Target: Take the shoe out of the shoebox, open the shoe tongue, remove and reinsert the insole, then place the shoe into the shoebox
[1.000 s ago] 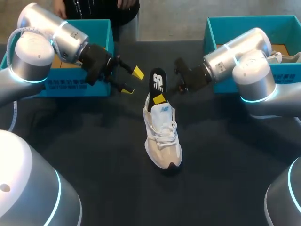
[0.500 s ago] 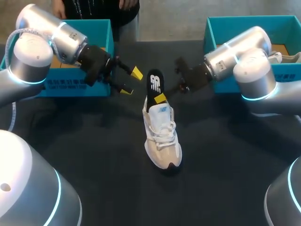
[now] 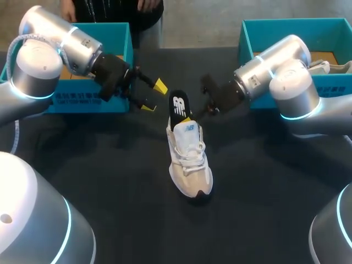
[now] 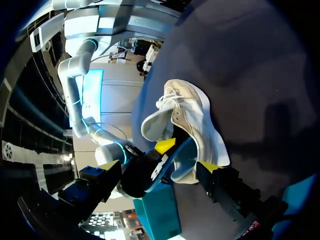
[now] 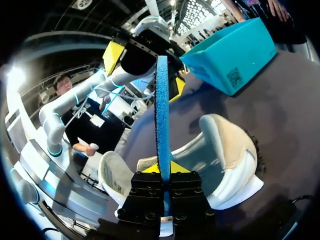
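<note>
Insole (image 3: 179,104) lower into shoe (image 3: 190,159), right hand (image 5: 162,167) pinching it, left hand (image 3: 153,95) wide, right shoebox (image 3: 247,38) holds another shoe (image 3: 335,67)

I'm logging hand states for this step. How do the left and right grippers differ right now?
The left gripper is open and holds nothing; the right gripper is shut on the dark insole. The left gripper hangs beside the shoe, off its heel end; the right gripper is at the shoe's opening, with the insole standing upright there. Both are yellow-tipped and point toward the shoe.
</note>
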